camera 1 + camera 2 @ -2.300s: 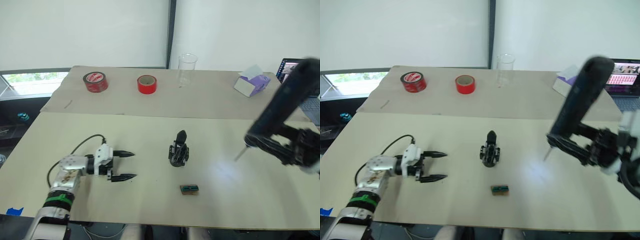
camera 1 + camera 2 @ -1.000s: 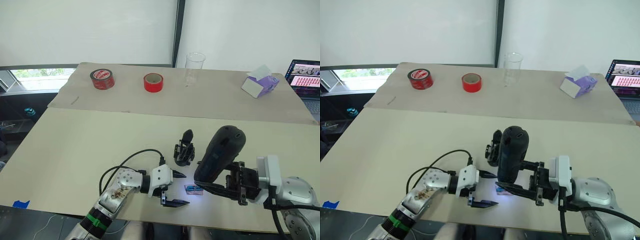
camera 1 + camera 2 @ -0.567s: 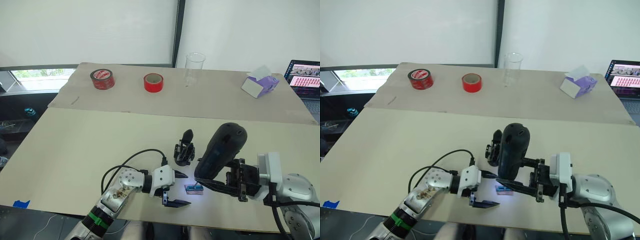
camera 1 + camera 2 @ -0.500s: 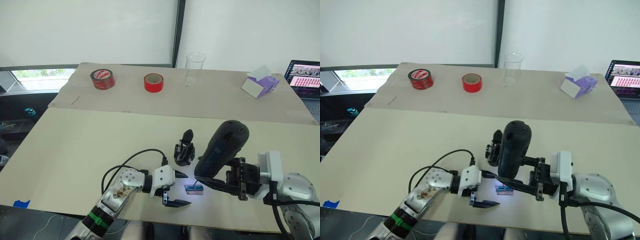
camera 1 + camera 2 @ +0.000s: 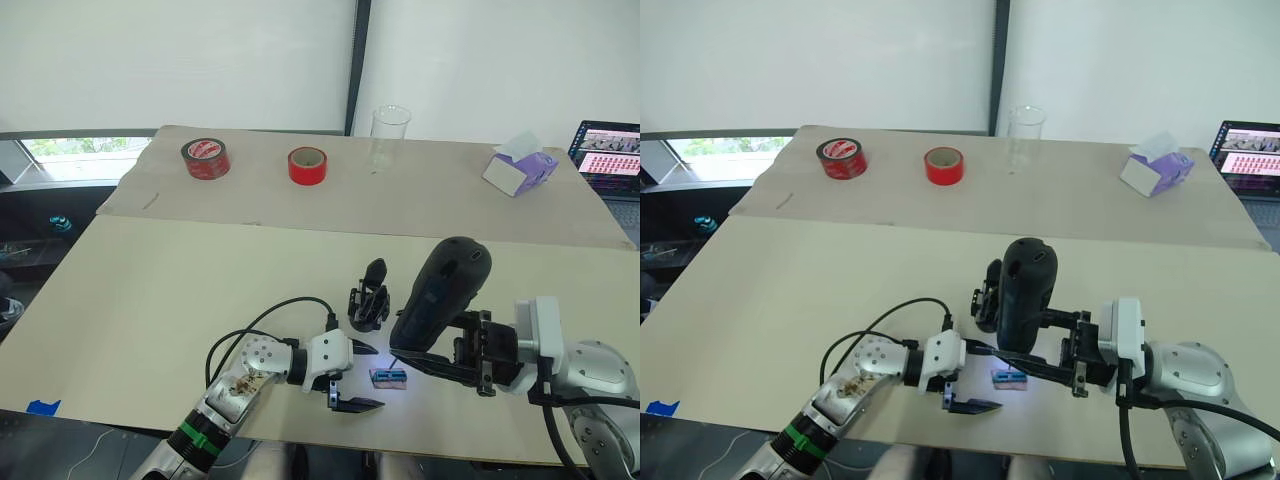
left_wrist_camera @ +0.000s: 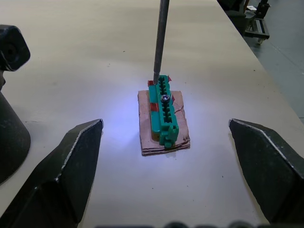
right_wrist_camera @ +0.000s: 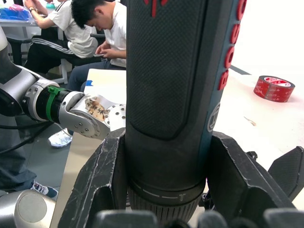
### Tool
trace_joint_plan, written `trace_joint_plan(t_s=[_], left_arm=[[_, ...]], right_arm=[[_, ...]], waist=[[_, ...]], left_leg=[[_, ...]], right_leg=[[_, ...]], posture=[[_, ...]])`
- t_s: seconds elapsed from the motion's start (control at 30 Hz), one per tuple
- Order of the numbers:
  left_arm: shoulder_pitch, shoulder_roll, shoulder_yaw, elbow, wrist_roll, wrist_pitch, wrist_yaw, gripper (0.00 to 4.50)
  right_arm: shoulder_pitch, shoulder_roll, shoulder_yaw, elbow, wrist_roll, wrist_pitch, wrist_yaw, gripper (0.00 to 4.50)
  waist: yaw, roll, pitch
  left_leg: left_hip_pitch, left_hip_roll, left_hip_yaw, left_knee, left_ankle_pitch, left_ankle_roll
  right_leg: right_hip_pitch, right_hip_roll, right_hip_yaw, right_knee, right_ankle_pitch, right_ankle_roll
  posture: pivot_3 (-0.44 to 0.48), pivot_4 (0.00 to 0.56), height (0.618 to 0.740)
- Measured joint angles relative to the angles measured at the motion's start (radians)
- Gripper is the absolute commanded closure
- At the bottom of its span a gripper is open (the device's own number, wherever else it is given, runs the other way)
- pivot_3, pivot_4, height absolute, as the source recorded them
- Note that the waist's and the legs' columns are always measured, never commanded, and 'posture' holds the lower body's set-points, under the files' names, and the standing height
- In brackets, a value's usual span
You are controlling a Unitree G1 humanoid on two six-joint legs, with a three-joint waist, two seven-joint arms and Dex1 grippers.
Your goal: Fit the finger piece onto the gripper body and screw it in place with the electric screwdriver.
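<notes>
The gripper body (image 5: 367, 300) stands mid-table, a small black mechanism with one pointed finger rising from it. The finger piece is out of view. My right gripper (image 5: 452, 356) is shut on the electric screwdriver (image 5: 436, 293), a thick dark cylinder with red lettering (image 7: 175, 71), tilted with its top away from me. Its thin bit (image 6: 160, 40) comes down at the end of a small green block on a brown card (image 6: 164, 116), lit by the tip light. My left gripper (image 5: 374, 377) is open just left of that block, with its fingers (image 6: 78, 156) spread to either side of it.
On the far table stand a dark red tape roll (image 5: 204, 158), a red tape roll (image 5: 305, 165), a clear cup (image 5: 388, 137) and a purple tissue box (image 5: 519, 168). A laptop (image 5: 606, 150) sits at the far right. People sit behind (image 7: 76, 28) in the right wrist view.
Since 2.3 s ago the camera shifted, my left gripper moved right to the green block, and my right arm brought the screwdriver in over it. In the last second the screwdriver rose slightly.
</notes>
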Motion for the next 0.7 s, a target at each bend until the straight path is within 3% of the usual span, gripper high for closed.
trace_joint_plan(t_s=[0.7], left_arm=[[-0.007,0.000,-0.003,0.015,0.004,-0.010,-0.003,0.04]], right_arm=[[0.000,-0.012,0.014,-0.001,0.000,0.032,-0.016,2.58]], waist=[[0.000,0.000,0.000]], left_leg=[[0.000,0.000,-0.002,0.002,0.000,0.000]], right_leg=[[0.002,0.000,-0.001,0.000,0.000,0.000]], posture=[[0.000,0.150,0.740]])
